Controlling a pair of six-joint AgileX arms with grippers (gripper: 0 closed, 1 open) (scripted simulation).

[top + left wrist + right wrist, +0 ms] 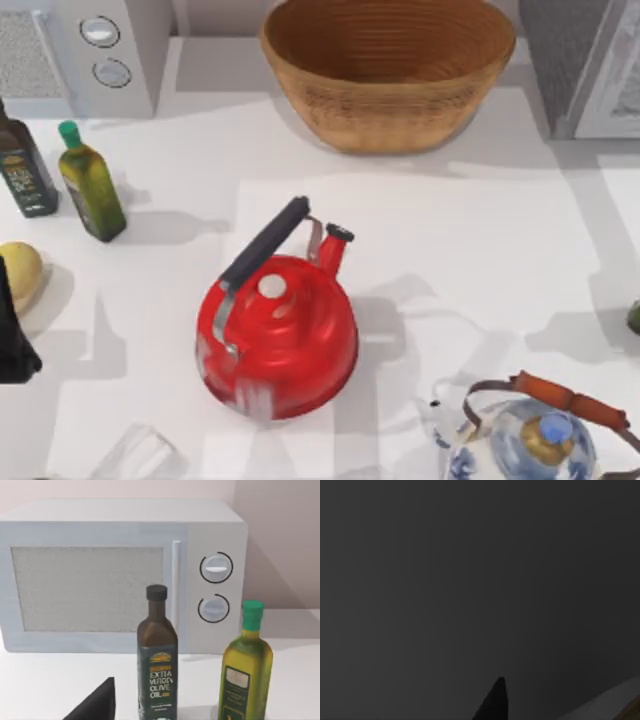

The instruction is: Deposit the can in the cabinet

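The can is out of view. The cabinet, with a speckled grey side and a white framed door, stands at the table's far right corner, partly cut off. My left arm sits at the table's left edge, beside a yellow fruit. One of its dark fingertips shows in the left wrist view, which faces the white appliance and two bottles. The right wrist view is dark.
A red kettle stands mid-table. A wicker basket is at the back. The dialled white appliance, a green-capped oil bottle and a dark bottle stand back left. A blue-white teapot is front right, a clear glass front left.
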